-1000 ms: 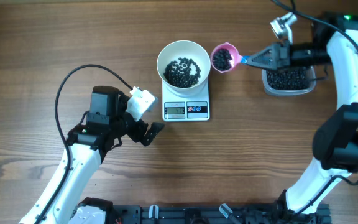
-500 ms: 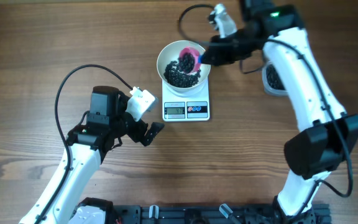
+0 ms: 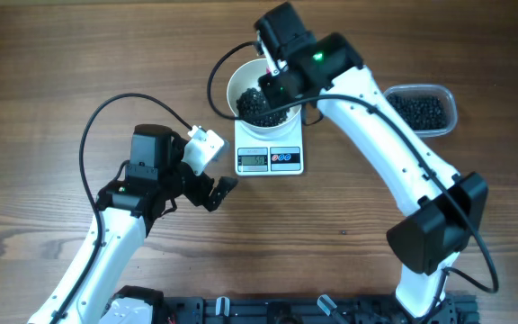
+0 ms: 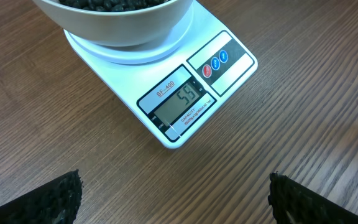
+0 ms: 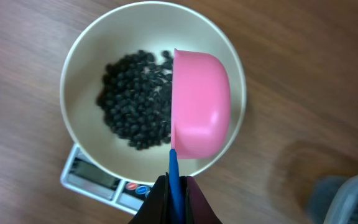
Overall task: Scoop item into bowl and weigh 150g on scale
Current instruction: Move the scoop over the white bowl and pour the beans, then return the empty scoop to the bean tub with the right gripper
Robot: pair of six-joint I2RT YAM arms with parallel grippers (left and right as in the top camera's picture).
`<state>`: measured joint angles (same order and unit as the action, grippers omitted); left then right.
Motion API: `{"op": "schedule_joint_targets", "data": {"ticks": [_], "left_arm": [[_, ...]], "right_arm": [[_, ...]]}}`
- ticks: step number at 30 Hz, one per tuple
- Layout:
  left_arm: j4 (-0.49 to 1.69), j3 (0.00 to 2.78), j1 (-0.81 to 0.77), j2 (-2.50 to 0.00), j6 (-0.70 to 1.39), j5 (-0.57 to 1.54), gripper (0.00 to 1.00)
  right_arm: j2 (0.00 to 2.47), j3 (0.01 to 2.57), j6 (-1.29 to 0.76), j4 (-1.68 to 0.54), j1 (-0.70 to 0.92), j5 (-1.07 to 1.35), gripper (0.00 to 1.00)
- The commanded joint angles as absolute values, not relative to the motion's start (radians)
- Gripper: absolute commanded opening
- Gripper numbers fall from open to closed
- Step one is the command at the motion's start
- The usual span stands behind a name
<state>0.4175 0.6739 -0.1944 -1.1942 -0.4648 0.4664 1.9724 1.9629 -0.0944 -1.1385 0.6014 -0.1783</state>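
Black beans [image 5: 132,99] lie in a dark heap at the bottom of the white bowl [image 5: 82,62], which stands on the scale [image 4: 229,43]. More of them wait in the clear tub [image 3: 453,108] off to the right on the wooden surface [image 3: 61,54]. The step in hand looks like the pour. The right pincer [image 5: 176,190] is pressed together on the blue handle of the pink scoop [image 5: 201,102], which hangs over the bowl's right half, rolled so that its rounded underside faces the wrist camera. Its mouth is turned away, so whether any beans remain inside cannot be told. The left pincer [image 4: 176,199] is spread wide and holds nothing, hovering over the surface just in front of the scale. In the left wrist view the display seems to read 55, though the digits are seen at a slant. If so, the weight is well short of the target. The next move probably calls for righting the scoop, carrying it back to the tub for another load, and taking smaller helpings as the reading nears 150.
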Motion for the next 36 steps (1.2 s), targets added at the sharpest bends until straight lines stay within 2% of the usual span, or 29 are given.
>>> {"op": "schedule_joint_targets", "data": {"ticks": [1, 8, 12, 18, 23, 28, 32, 36], "left_arm": [[0.415, 0.667, -0.192, -1.195, -0.459, 0.482, 1.00], [0.415, 0.667, -0.192, -1.195, -0.459, 0.482, 1.00], [0.416, 0.667, -0.192, -1.195, -0.459, 0.482, 1.00], [0.419, 0.667, -0.192, -1.195, -0.459, 0.482, 1.00], [0.419, 0.667, -0.192, -1.195, -0.459, 0.482, 1.00], [0.419, 0.667, -0.192, -1.195, -0.459, 0.482, 1.00], [0.419, 0.667, -0.192, -1.195, -0.459, 0.482, 1.00], [0.419, 0.667, -0.192, -1.195, -0.459, 0.482, 1.00]], "right_arm": [[1.939, 1.991, -0.105, -1.133, 0.653, -0.392, 0.05], [1.939, 1.991, -0.070, -1.134, 0.733, -0.584, 0.04], [1.939, 1.991, -0.072, -1.134, 0.738, -0.570, 0.04], [1.932, 1.991, -0.080, -1.127, 0.699, -0.399, 0.04], [1.766, 1.991, -0.079, -1.151, 0.550, -0.158, 0.04], [1.601, 1.991, -0.046, -1.171, 0.310, 0.019, 0.04], [1.575, 1.990, 0.004, -1.198, 0.105, 0.173, 0.04], [1.586, 1.988, 0.031, -1.283, -0.031, 0.216, 0.04]]}}
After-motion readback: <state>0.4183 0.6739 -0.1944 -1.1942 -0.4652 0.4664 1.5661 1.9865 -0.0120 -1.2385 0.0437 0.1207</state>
